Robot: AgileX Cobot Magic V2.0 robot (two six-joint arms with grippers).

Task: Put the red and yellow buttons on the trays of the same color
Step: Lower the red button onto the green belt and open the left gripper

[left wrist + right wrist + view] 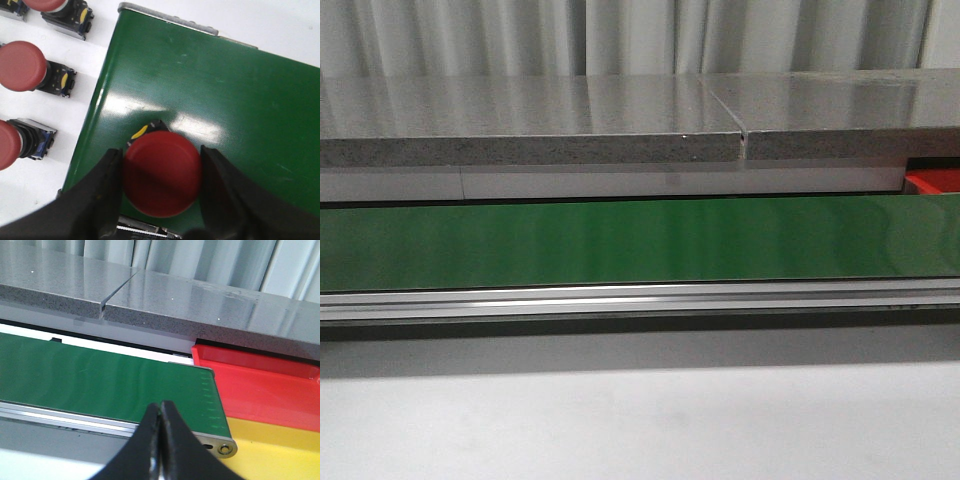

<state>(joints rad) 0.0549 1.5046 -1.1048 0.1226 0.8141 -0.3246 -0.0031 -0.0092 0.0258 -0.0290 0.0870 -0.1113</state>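
Note:
In the left wrist view my left gripper (162,175) is shut on a red button (162,172). One black finger presses each side of its round cap, over the end of the green belt (210,95). Its black and yellow base shows just past the cap. My right gripper (161,412) is shut and empty, held back from the belt and pointing nearly level toward the red tray (260,385) and the yellow tray (272,450) beside it. No yellow button is in view. Neither gripper appears in the front view.
Three more red buttons (22,66) lie on their sides on the white table next to the belt end. In the front view the green belt (640,240) runs across, a grey stone shelf (530,125) behind it and a corner of the red tray (932,181) at the far right.

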